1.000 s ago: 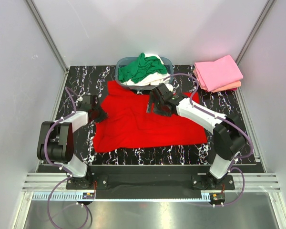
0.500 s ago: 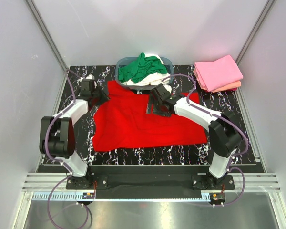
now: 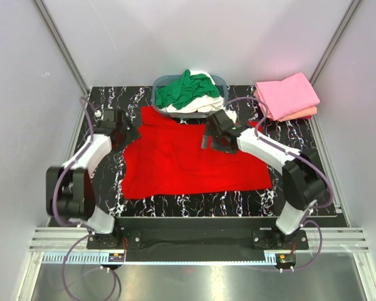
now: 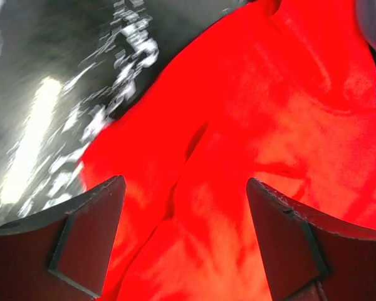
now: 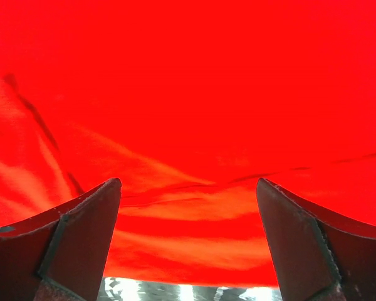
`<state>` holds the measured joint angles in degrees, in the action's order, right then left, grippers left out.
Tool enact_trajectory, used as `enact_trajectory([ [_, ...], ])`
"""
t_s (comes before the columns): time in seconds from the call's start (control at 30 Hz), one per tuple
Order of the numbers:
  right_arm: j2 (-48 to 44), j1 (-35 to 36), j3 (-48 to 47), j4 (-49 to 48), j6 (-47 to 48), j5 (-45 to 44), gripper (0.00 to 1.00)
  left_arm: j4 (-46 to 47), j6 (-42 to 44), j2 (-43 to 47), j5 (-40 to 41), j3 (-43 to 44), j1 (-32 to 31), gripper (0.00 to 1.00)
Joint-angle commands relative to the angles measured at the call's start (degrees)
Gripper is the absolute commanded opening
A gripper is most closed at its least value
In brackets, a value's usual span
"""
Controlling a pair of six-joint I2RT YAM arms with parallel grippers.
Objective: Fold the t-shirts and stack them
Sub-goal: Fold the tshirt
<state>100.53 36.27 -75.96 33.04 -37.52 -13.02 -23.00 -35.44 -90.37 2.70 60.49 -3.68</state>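
- Down on the black marbled table (image 3: 301, 194), spread out wide: the red shirt (image 3: 188, 160), near edge fairly straight, far-left corner reaching up beside the basket (image 3: 220, 80).
- Over to the left gripper (image 3: 128, 127): moving at the shirt's far-left edge, fingers well apart, nothing pinched between them.
- Same story from the left wrist: left gripper (image 4: 185, 182) spread wide over rumpled red cloth, with the shirt's edge running diagonally and bare table showing at upper left.
- Those fingertips (image 4: 94, 232) hang clear above the cloth.
- Across to the right gripper (image 3: 210, 139): sitting over the shirt's far-right part, just in front of the basket, jaws apart and holding nothing.
- From the right wrist: right gripper (image 5: 188, 182) open over soft folds of red, filling nearly the whole view, with just a sliver of table at the bottom edge.
- Back at the far edge, in the basket: a green shirt (image 3: 182, 91) heaped on top, a white one (image 3: 203, 105) bunched under it and spilling over the near rim.
- Off in the far-right corner, close to the red shirt: a folded pink shirt (image 3: 287, 93) lying on a folded salmon one (image 3: 304, 113), only the salmon edge peeking out.
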Motion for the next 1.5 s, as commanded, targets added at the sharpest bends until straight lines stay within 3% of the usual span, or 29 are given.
enact_trajectory([
  [0.0,-8.1,-4.7,3.2,2.9,0.3,-5.1,0.96,-6.9,-2.9,11.6,3.9,-3.8,0.1,0.82],
  [0.3,-24.5,-14.6,23.0,9.6,-12.4,-4.5,0.94,-14.7,-9.7,33.6,-2.3,-25.4,-0.4,0.8],
  [0.43,-31.9,-15.8,33.3,9.5,-18.6,-1.6,0.93,-16.7,-15.8,41.1,-0.8,-30.7,-6.2,0.81],
  [0.67,-38.8,-15.8,41.5,9.1,-26.1,-5.8,0.92,-16.1,-18.8,41.8,3.2,-33.2,-7.8,0.84],
  [0.77,-37.3,-15.9,41.6,8.5,-26.2,-7.4,0.91,-13.9,-19.1,39.9,4.3,-34.9,-7.9,0.89],
  [0.97,-31.2,-18.9,43.4,4.2,-24.4,-7.6,0.85,-9.9,-19.3,35.4,3.0,-36.8,-7.9,0.9],
  [1.17,-30.7,-22.9,43.8,1.5,-22.8,-5.1,0.73,-12.8,-20.5,40.9,3.5,-38.4,-8.4,0.88],
  [1.23,-29.3,-23.3,43.8,0.4,-21.8,-4.7,0.66,-12.1,-20.5,41.8,4.0,-39.3,-8.7,0.8],
  [1.27,-28.7,-23.4,43.7,0.1,-21.5,-3.6,0.57,-11.6,-20.5,42.0,4.2,-39.7,-8.7,0.73],
  [1.3,-28.1,-23.4,43.7,-0.3,-21.3,-3.3,0.52,-11.1,-20.3,41.9,4.4,-39.7,-8.7,0.44],
  [1.33,-28.0,-23.4,43.8,-0.4,-20.9,-3.1,0.46,-9.5,-19.9,41.6,3.9,-39.5,-8.7,0.31],
  [1.37,-28.1,-23.7,43.8,-0.4,-20.8,-2.7,0.3,-8.9,-19.3,40.5,3.7,-39.0,-8.7,0.19],
  [1.4,-28.6,-23.8,43.9,-0.9,-20.5,-2.5,0.2,-9.0,-18.6,39.8,4.1,-37.0,-8.7,0.0],
  [1.47,-29.5,-24.1,44.1,-1.0,-19.3,-1.4,0.03,-11.6,-18.0,38.4,5.6,-34.1,-8.6,0.0],
])
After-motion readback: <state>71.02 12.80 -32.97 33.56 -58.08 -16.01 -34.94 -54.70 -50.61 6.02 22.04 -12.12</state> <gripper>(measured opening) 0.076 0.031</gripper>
